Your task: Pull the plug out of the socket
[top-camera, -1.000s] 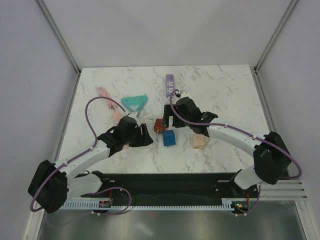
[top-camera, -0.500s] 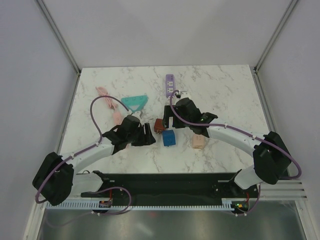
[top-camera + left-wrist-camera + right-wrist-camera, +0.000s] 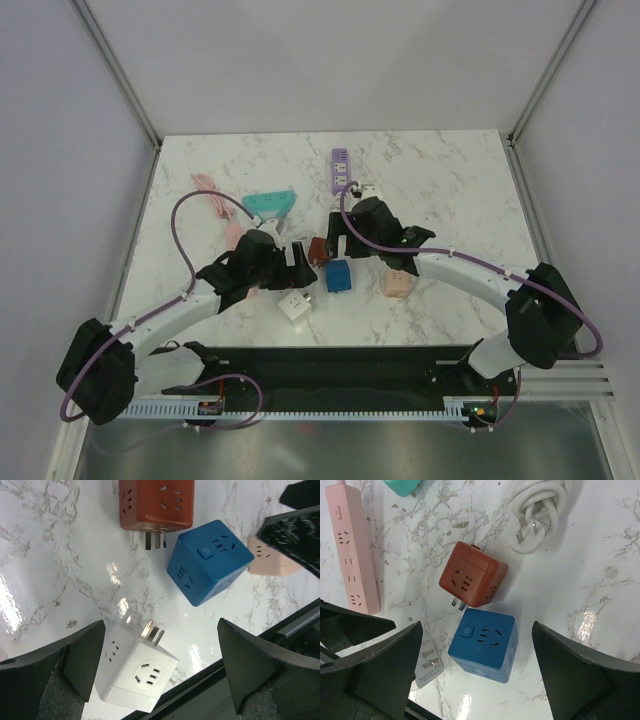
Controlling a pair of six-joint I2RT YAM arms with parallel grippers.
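Top: three strips: socket point(image 3: 340, 170) at 12 o'clock, teal strip point(image 3: 270, 205), pink strip point(image 3: 208, 192). Four cubes: red cube point(image 3: 318, 250), blue cube point(image 3: 338, 277), white cube point(image 3: 296, 303), and peach cube point(image 3: 397, 285) at 4, well apart from socket.
Left wrist: left gripper point(image 3: 160, 630) wide open, white cube loose below its fingers.
Right wrist: right gripper point(image 3: 476, 625) wide open, empty.

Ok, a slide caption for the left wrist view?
Open left end effector above a white cube adapter on the marble table, red-brown cube and blue cube beyond.

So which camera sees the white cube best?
The left wrist view: the white cube lies close up, holes and prongs clear. From the top the white cube looks tiny. The right wrist catches only its edge and prongs.
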